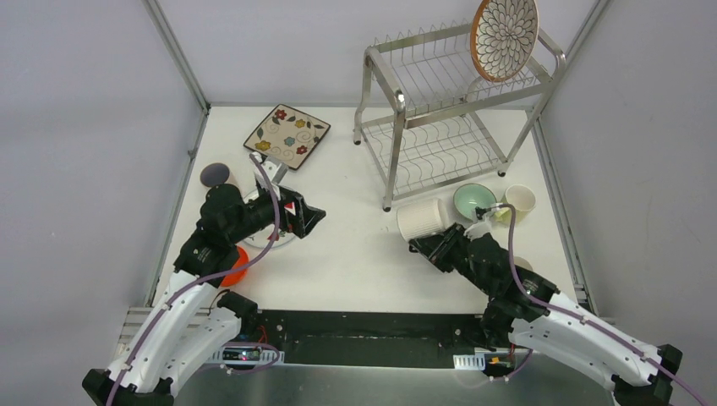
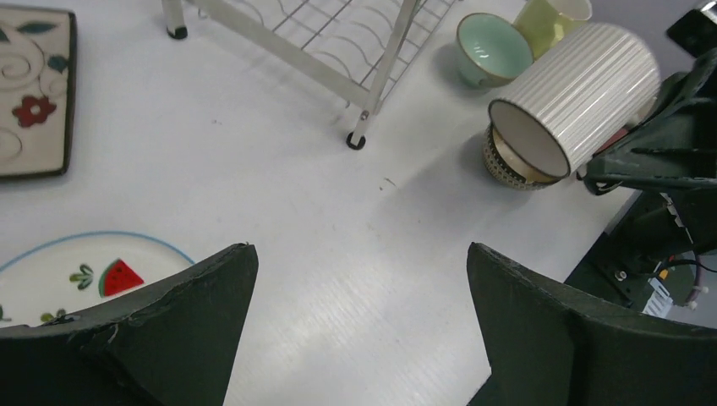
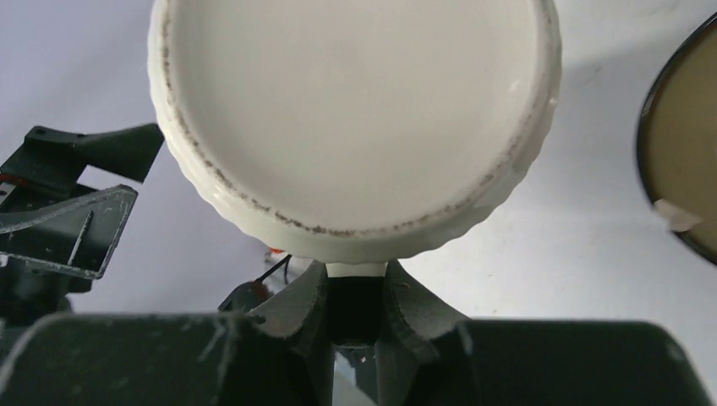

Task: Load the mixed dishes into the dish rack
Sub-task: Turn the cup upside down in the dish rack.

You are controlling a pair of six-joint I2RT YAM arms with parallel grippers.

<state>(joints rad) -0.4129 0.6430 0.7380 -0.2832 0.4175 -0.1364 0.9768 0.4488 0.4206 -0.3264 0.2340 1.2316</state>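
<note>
The silver dish rack (image 1: 448, 110) stands at the back right, with the round petal-pattern plate (image 1: 505, 35) leaning upright on its top tier. My right gripper (image 1: 425, 240) is shut on a white ribbed cup (image 1: 423, 218), tipped on its side in front of the rack. In the right wrist view the fingers (image 3: 309, 296) pinch a white part just below the cup's base (image 3: 355, 118). My left gripper (image 1: 309, 218) stands open with nothing between its fingers (image 2: 211, 288), over the right edge of a white watermelon plate (image 2: 84, 271). The square floral plate (image 1: 287, 135) lies at the back left.
A mint bowl (image 1: 473, 201) and a pale cup (image 1: 519, 201) sit by the rack's front right leg. A brown patterned bowl (image 2: 507, 165) sits under the held cup. An orange bowl (image 1: 232, 266) is beneath the left arm, and a dark cup (image 1: 216, 175) stands at the left edge.
</note>
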